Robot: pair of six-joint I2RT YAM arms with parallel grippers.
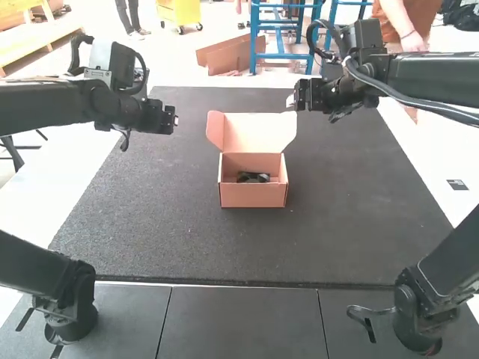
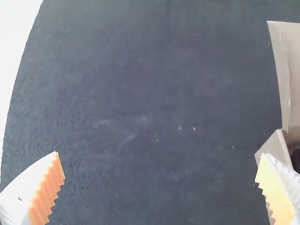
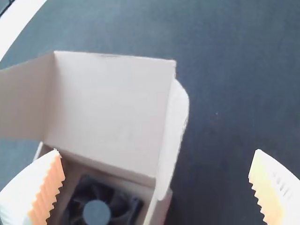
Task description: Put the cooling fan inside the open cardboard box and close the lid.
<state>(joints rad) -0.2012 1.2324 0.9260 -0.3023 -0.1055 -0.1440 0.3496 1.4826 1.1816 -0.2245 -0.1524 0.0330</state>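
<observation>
A small cardboard box stands open in the middle of the black mat, its lid upright at the back. The black cooling fan lies inside it, seen from above as the fan below the lid. My left gripper hovers left of the lid, open, its ribbed fingers wide apart over bare mat with the box edge at one side. My right gripper hangs above the lid's right corner, open, holding nothing; its fingers straddle the box.
The black mat covers most of the table, with white table surface at the left and right edges. Both arm bases stand at the front corners.
</observation>
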